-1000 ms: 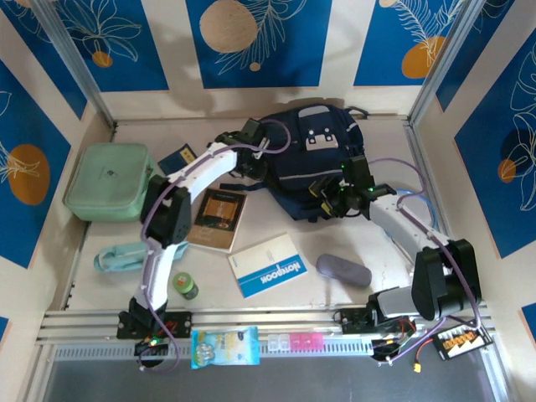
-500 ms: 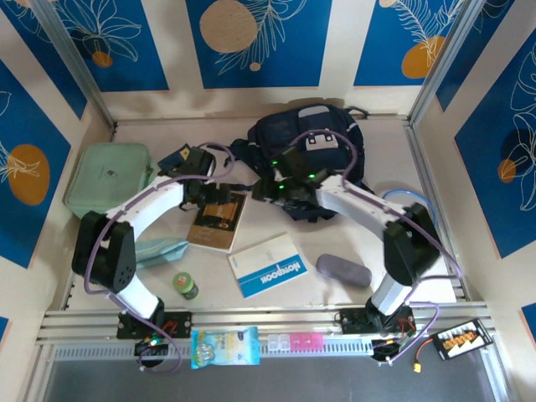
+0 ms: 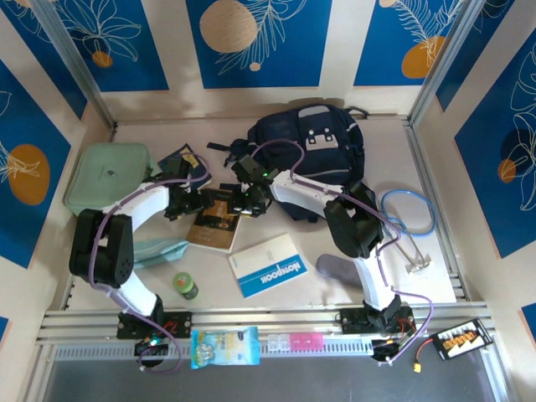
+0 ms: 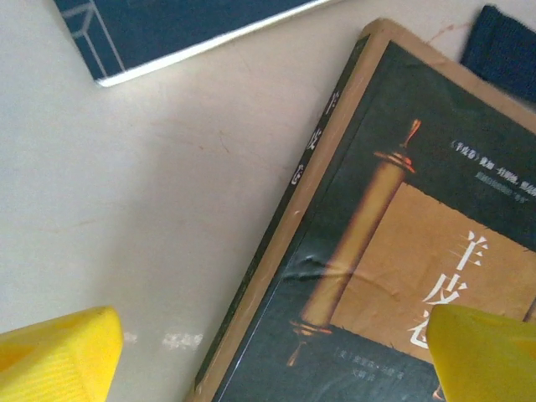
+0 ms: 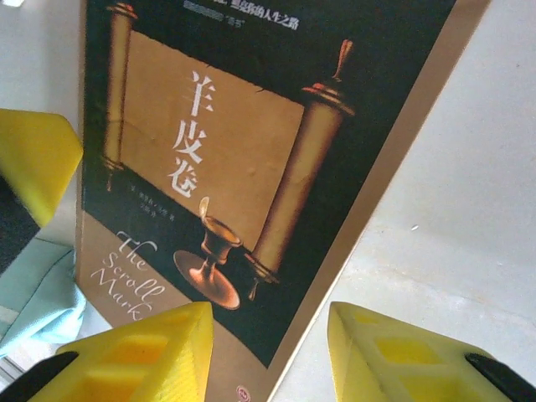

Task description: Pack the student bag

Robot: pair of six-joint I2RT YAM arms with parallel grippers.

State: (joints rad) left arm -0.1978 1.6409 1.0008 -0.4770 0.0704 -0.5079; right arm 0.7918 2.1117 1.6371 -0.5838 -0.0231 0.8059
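Left gripper (image 4: pixel 268 352) and right gripper (image 5: pixel 268 335), fingers apart and empty, straddle a scroll-cover book (image 3: pixel 219 219) lying unpacked outside the navy backpack (image 3: pixel 310 155).

A mint green zip case (image 3: pixel 107 180) lay by the far left corner of the table (image 3: pixel 385 159), with a small dark blue booklet (image 3: pixel 180 159) just beside it. A dark book (image 3: pixel 219 219) with a scroll on its cover lay flat near the middle. A blue and white notebook (image 3: pixel 270 265) lay closer to the front edge. A grey oblong case (image 3: pixel 333 268) sat right of the notebook, a small green roll (image 3: pixel 185 286) sat to its left, and a blue tube loop (image 3: pixel 409 211) lay toward the right edge.
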